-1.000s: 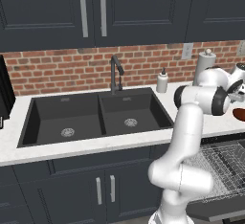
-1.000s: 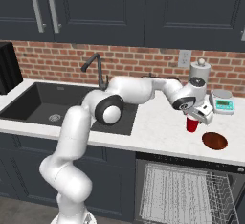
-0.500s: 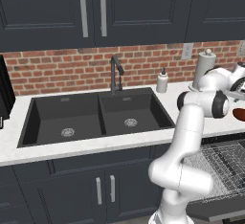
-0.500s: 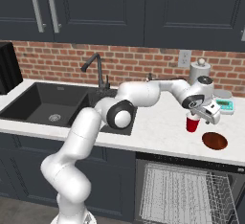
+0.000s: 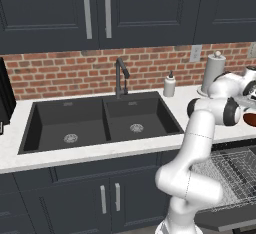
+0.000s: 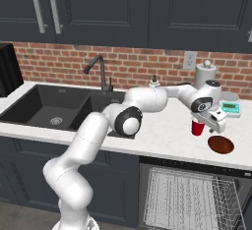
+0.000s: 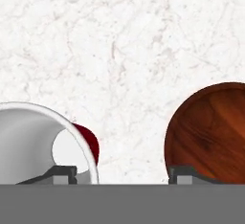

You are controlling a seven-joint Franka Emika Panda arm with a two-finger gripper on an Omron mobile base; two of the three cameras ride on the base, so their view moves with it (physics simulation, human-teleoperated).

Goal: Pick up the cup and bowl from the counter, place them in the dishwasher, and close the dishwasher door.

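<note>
The red cup [image 6: 197,128] with a white inside stands upright on the white counter [image 6: 162,130], just left of the shallow reddish-brown bowl [image 6: 220,144]. My gripper [image 6: 202,120] hangs over the cup's right side and the gap between cup and bowl. In the hand view, one fingertip [image 7: 61,172] is inside the cup [image 7: 43,141] and the other is outside it, at the edge of the bowl [image 7: 210,132]. The gripper [image 7: 122,173] is open, with the cup's wall between the fingers and a gap on the outer side. The dishwasher [image 6: 192,194] below stands open with its wire rack [image 5: 230,178] pulled out over the lowered door [image 5: 225,219].
A paper towel roll [image 6: 204,76] and a small scale [image 6: 230,107] stand behind the cup. A white soap bottle [image 5: 170,85] and the black double sink [image 5: 100,123] with its faucet [image 5: 120,75] lie to the left. Bare counter [image 7: 119,50] stretches beyond the cup and bowl.
The hand has shifted slightly right and settled at the cup's right side, and its fingers are still wide open. Cup and bowl have not moved.
</note>
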